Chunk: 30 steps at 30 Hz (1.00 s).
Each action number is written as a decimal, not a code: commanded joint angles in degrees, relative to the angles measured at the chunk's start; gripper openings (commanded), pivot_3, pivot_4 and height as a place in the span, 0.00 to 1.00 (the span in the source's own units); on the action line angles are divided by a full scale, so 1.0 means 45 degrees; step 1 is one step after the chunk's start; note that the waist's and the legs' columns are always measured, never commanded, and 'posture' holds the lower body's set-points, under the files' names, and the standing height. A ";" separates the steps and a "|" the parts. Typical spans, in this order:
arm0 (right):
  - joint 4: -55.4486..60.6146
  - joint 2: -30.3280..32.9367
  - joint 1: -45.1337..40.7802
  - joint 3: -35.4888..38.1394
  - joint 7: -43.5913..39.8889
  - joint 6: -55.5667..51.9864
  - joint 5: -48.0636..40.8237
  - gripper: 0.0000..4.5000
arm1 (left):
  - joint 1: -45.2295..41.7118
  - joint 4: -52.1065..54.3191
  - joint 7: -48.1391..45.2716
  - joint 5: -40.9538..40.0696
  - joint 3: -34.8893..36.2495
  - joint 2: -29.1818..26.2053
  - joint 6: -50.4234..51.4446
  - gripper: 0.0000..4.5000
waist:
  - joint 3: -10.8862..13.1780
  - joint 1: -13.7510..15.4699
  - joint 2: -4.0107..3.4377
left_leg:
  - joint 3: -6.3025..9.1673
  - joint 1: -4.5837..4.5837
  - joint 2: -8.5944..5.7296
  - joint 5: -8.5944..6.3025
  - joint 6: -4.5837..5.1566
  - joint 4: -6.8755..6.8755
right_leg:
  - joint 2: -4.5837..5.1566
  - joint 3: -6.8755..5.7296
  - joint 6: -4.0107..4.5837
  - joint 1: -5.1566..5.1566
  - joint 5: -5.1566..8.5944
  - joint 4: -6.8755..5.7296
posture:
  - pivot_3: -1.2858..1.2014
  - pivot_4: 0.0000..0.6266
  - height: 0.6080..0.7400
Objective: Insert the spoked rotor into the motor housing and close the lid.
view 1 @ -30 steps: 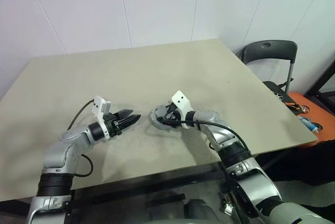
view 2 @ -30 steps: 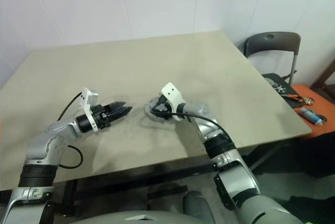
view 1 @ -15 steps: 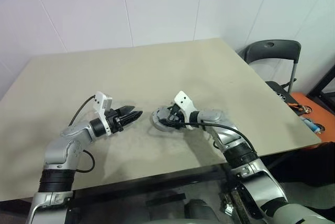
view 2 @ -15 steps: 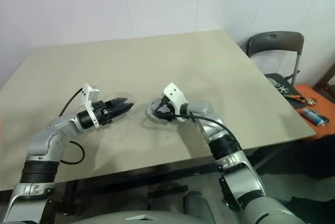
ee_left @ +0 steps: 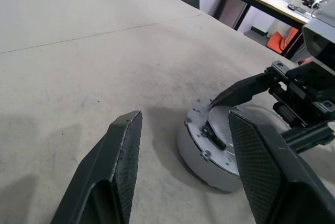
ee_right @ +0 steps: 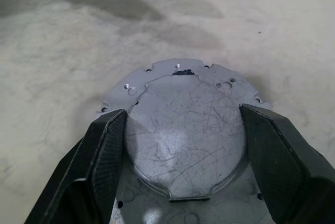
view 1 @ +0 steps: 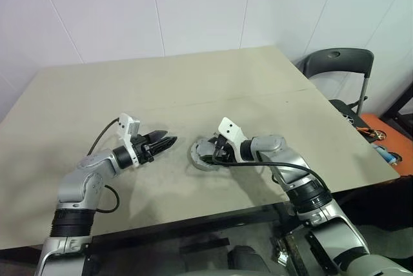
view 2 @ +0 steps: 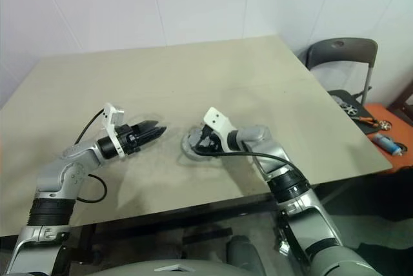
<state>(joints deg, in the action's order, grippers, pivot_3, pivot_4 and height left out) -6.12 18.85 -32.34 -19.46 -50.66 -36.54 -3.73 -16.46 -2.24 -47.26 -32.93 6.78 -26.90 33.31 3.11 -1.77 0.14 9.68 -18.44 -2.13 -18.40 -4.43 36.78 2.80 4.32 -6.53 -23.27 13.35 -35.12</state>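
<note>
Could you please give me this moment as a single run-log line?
lid: seated on motor housing | right end effector: closed, gripping lid | left end effector: open, beside housing

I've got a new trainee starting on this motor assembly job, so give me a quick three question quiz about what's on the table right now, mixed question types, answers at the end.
1. True or false: the left gripper is holding the round metal assembly.
2. Which gripper has its fingers either side of the assembly's scratched grey top plate?
A. left
B. right
C. both
3. Fill in: beyond the table's far right corner stands a dark ____.

Key
1. False. Its jaws are open and empty, apart from the assembly.
2. B, the right gripper, jaws closed on the plate.
3. Chair.
</note>
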 commanded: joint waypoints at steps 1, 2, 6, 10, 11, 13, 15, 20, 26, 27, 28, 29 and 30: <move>0.0033 0.0329 0.0625 -0.1013 -0.0879 -0.0572 -0.0106 0.72 | -0.0123 0.0375 0.0029 0.0039 -0.0020 0.0001 -0.0096 0.62 | -0.0001 0.0049 0.0001 | -0.0002 0.0001 0.0000 -0.0002 0.0003 0.0000 | 0.0000 0.0000 -0.0002 0.0001 0.0001 0.0001 | 0.52 0.00 1.00; -0.0089 0.0268 0.0635 -0.0990 -0.0697 -0.0499 -0.0014 0.72 | -0.0109 0.0400 0.0040 0.0029 -0.0040 0.0012 -0.0092 0.62 | -0.0002 0.0077 0.0002 | -0.0003 0.0001 0.0000 -0.0002 0.0004 0.0000 | 0.0000 0.0000 -0.0002 0.0001 0.0002 0.0001 | 0.52 0.00 1.00; -0.0984 -0.0171 0.0505 -0.0883 0.0339 0.0076 0.0561 0.72 | -0.0104 0.0428 0.0050 0.0011 -0.0109 0.0024 -0.0097 0.62 | -0.0014 0.0128 0.0008 | -0.0006 0.0011 0.0001 -0.0003 0.0005 0.0001 | -0.0003 0.0002 -0.0002 0.0003 0.0001 -0.0005 | 0.52 0.00 1.00; -0.1692 -0.0475 0.0383 -0.0703 0.0916 0.0248 0.0756 0.72 | -0.0168 0.0457 0.0077 0.0032 -0.0193 0.0058 -0.0108 0.62 | -0.0061 -0.0048 0.0014 | -0.0010 0.0049 0.0017 0.0000 0.0003 0.0014 | -0.0028 0.0007 0.0001 0.0033 0.0000 -0.0030 | 0.52 0.00 1.00; -0.1816 -0.0503 0.0368 -0.0692 0.0979 0.0265 0.0776 0.72 | -0.0213 0.0469 0.0095 0.0039 -0.0230 0.0084 -0.0109 0.62 | -0.0067 -0.0097 0.0007 | -0.0009 0.0058 0.0018 0.0001 0.0002 0.0023 | -0.0030 0.0006 -0.0002 0.0043 0.0002 -0.0045 | 0.52 0.00 1.00; -0.1966 -0.0506 0.0355 -0.0715 0.0998 0.0220 0.0774 0.72 | -0.0427 0.0523 0.0105 0.0018 -0.0398 0.0239 -0.0100 0.62 | -0.0069 -0.0144 0.0000 | -0.0008 0.0102 0.0017 0.0004 0.0002 0.0041 | -0.0031 0.0006 -0.0019 0.0100 0.0034 -0.0051 | 0.52 0.00 1.00; -0.1936 -0.0483 0.0380 -0.0702 0.0953 0.0139 0.0695 0.72 | -0.0606 0.0532 0.0084 0.0033 -0.0562 0.0392 -0.0074 0.62 | -0.0073 -0.0156 0.0003 | -0.0008 0.0199 0.0017 0.0003 0.0002 0.0044 | -0.0031 0.0005 0.0001 0.0206 0.0055 -0.0042 | 0.52 0.00 1.00; -0.1348 -0.0216 0.0564 -0.0804 0.0253 -0.0186 0.0357 0.72 | -0.0994 0.0276 0.0053 0.0204 -0.0892 0.0604 -0.0147 0.62 | -0.0086 -0.0166 -0.0005 | -0.0008 0.0221 0.0014 0.0003 0.0002 0.0045 | -0.0028 0.0007 -0.0005 0.0228 0.0056 -0.0036 | 0.52 0.00 1.00; -0.1242 -0.0151 0.0725 -0.0754 0.0276 -0.0060 0.0361 0.72 | -0.1192 -0.0037 -0.0077 0.0315 -0.0907 0.0684 -0.0239 0.62 | -0.0092 -0.0138 -0.0007 | -0.0006 0.0199 0.0012 -0.0007 0.0012 0.0000 | -0.0014 0.0007 -0.0056 0.0200 0.0050 -0.0007 | 0.52 0.00 1.00; -0.1263 -0.0160 0.0720 -0.0741 0.0293 -0.0031 0.0364 0.72 | -0.1209 -0.0075 -0.0103 0.0329 -0.0903 0.0691 -0.0246 0.62 | -0.0092 -0.0138 -0.0007 | -0.0007 0.0195 0.0010 -0.0010 0.0015 -0.0001 | -0.0011 0.0007 -0.0043 0.0199 0.0042 -0.0001 | 0.52 0.00 1.00; -0.1305 -0.0172 0.0706 -0.0728 0.0334 0.0037 0.0389 0.72 | -0.1206 -0.0131 -0.0144 0.0349 -0.0898 0.0689 -0.0279 0.62 | -0.0092 -0.0138 -0.0007 | -0.0008 0.0194 0.0007 -0.0010 0.0016 -0.0001 | -0.0008 0.0008 -0.0041 0.0198 0.0041 -0.0001 | 0.52 0.00 1.00; -0.1356 -0.0180 0.0684 -0.0715 0.0368 0.0094 0.0411 0.72 | -0.1215 -0.0179 -0.0176 0.0361 -0.0891 0.0682 -0.0299 0.62 | -0.0092 -0.0140 -0.0007 | -0.0009 0.0194 0.0007 -0.0010 0.0016 -0.0001 | -0.0007 0.0008 -0.0044 0.0199 0.0042 -0.0001 | 0.52 0.00 1.00; -0.1407 -0.0188 0.0669 -0.0687 0.0390 0.0113 0.0410 0.72 | -0.1195 -0.0285 -0.0238 0.0388 -0.0878 0.0671 -0.0371 0.62 | -0.0092 -0.0142 -0.0007 | -0.0009 0.0195 0.0006 -0.0011 0.0016 -0.0001 | -0.0007 0.0008 -0.0068 0.0199 0.0058 -0.0002 | 0.52 0.00 1.00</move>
<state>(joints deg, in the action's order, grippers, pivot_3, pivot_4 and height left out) -8.96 17.27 -31.45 -19.88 -48.56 -34.31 -3.30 -20.55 -3.68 -47.65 -31.59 2.40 -23.60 33.00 2.70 -2.41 0.11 9.64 -17.55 -2.10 -18.45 -4.36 36.78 2.76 4.36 -6.88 -22.37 13.65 -35.14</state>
